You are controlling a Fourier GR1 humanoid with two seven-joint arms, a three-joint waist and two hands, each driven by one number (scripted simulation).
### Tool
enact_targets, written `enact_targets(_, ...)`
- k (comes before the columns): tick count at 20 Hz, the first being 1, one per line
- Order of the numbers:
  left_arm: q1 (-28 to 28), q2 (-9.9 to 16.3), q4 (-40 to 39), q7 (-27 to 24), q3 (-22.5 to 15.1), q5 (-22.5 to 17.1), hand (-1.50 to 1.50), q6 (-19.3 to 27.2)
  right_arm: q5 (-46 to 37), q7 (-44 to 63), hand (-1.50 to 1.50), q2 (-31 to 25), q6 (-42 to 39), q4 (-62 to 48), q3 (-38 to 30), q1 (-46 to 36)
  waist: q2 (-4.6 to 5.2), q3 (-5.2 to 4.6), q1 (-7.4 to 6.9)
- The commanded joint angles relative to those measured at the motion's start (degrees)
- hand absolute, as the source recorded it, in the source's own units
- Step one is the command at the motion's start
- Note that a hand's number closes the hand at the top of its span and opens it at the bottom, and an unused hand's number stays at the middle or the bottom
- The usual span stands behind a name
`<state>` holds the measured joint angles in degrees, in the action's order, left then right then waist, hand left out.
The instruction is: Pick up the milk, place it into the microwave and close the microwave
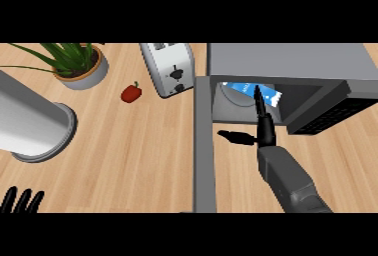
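Observation:
The blue and white milk carton lies inside the open microwave, at the back of its cavity. My right hand reaches into the opening with its fingers straight and pointing at the carton, partly covering it. Its thumb is spread out to the left, outside the cavity. No finger curls round the carton. The microwave door stands swung open, a long grey strip running toward me just left of my right forearm. My left hand rests at the lower left edge, fingers up.
A toaster stands just left of the microwave. A small red pepper lies on the wooden counter, a potted plant at the back left, and a large grey cylinder at the left edge.

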<state>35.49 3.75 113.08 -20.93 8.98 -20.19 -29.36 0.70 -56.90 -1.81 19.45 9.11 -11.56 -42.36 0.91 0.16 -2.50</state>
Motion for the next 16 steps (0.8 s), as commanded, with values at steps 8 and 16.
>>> enact_targets(8,1.6,-2.2,2.6,2.5,-4.2,6.0,-1.50,-0.4,-1.6,-5.2,-1.50,0.5,-13.3,5.4,3.8,11.5,-1.07,-0.16,2.48)
enact_targets(16,2.5,-3.7,-2.5,-1.6,-7.5,10.0,-1.50,-2.1,0.6,-3.1,-1.50,-5.4,-15.8,18.4,4.3,24.3,-1.29,-0.24,3.11)
